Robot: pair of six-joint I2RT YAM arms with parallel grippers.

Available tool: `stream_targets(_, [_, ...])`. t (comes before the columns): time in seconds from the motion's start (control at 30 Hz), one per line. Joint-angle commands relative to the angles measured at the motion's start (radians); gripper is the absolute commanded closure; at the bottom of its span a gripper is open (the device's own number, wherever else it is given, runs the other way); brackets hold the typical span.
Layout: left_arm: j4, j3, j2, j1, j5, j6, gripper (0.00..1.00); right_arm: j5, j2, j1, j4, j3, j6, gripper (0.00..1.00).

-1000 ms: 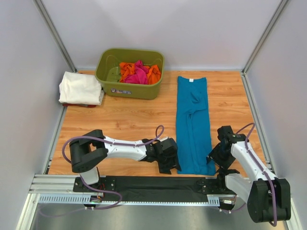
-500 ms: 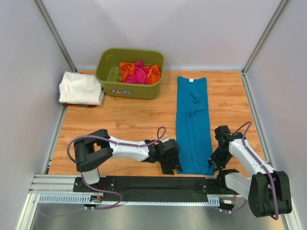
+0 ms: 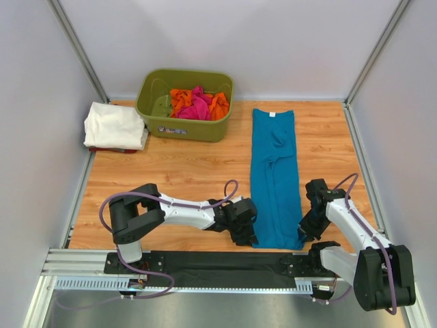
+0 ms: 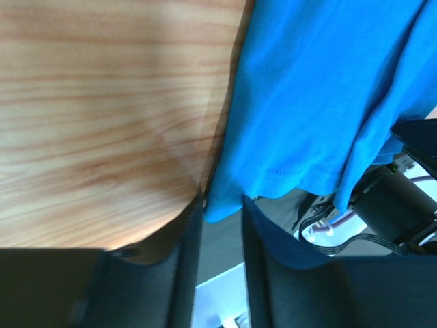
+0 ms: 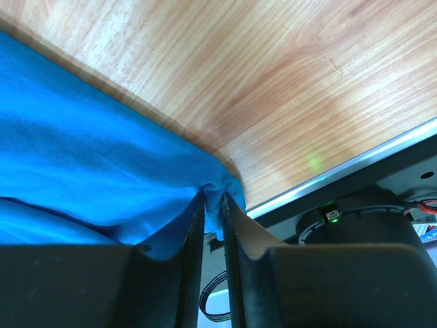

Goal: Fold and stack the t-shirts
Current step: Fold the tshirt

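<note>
- Left pincer sits at the near-left hem corner of the teal t-shirt, one finger either side of the cloth tip. We honestly can't tell if it's biting or just straddling.
- That shirt lies flat on the table as a long narrow strip, right of centre. Its collar is at the far end and its hem is right at the near edge, by the black base strip.
- Right pincer is on the near-right hem corner. Its fingers are nearly together with the fabric puckered between them, so we'd call that a proper pinch on the shirt.
- Our take on doing this well: make sure both corners are really caught, then lift them evenly. Carry the hem toward the collar with the edge kept taut so the fold lands square.
- Around it, a folded white t-shirt sits far left, just beside the green tub. The pink and orange shirts are heaped inside the tub.
- All of that is well apart from the fold path. We reckon the only snag risk is the hem catching on the base strip.
</note>
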Motion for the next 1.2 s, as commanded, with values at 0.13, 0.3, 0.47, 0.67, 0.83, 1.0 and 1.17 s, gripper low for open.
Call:
stream_targets(0.13, [-0.045, 0.027, 0.043, 0.002, -0.035, -0.008, 0.92, 0.0, -0.003, 0.005, 0.035, 0.007, -0.004, 1.0])
stream_targets(0.3, [-0.128, 0.045, -0.007, 0.005, -0.065, 0.018, 1.0, -0.048, -0.034, 0.005, 0.009, 0.024, -0.023, 1.0])
stream_targets(0.47, [-0.212, 0.09, -0.087, 0.004, -0.097, 0.05, 1.0, -0.052, -0.107, 0.003, -0.054, 0.12, -0.029, 1.0])
stream_targets(0.67, [-0.292, 0.165, -0.113, 0.021, -0.13, 0.099, 1.0, -0.02, -0.121, 0.005, -0.103, 0.226, -0.038, 1.0])
stream_targets(0.83, [-0.341, 0.209, -0.125, 0.08, -0.139, 0.149, 1.0, 0.037, -0.068, 0.0, -0.098, 0.309, -0.047, 1.0])
stream_targets(1.0, [-0.387, 0.29, -0.112, 0.148, -0.139, 0.214, 1.0, 0.083, 0.011, -0.011, -0.092, 0.438, -0.063, 1.0])
stream_targets(1.17, [-0.426, 0.404, -0.053, 0.209, -0.11, 0.297, 1.0, 0.083, 0.089, -0.02, -0.062, 0.519, -0.075, 1.0])
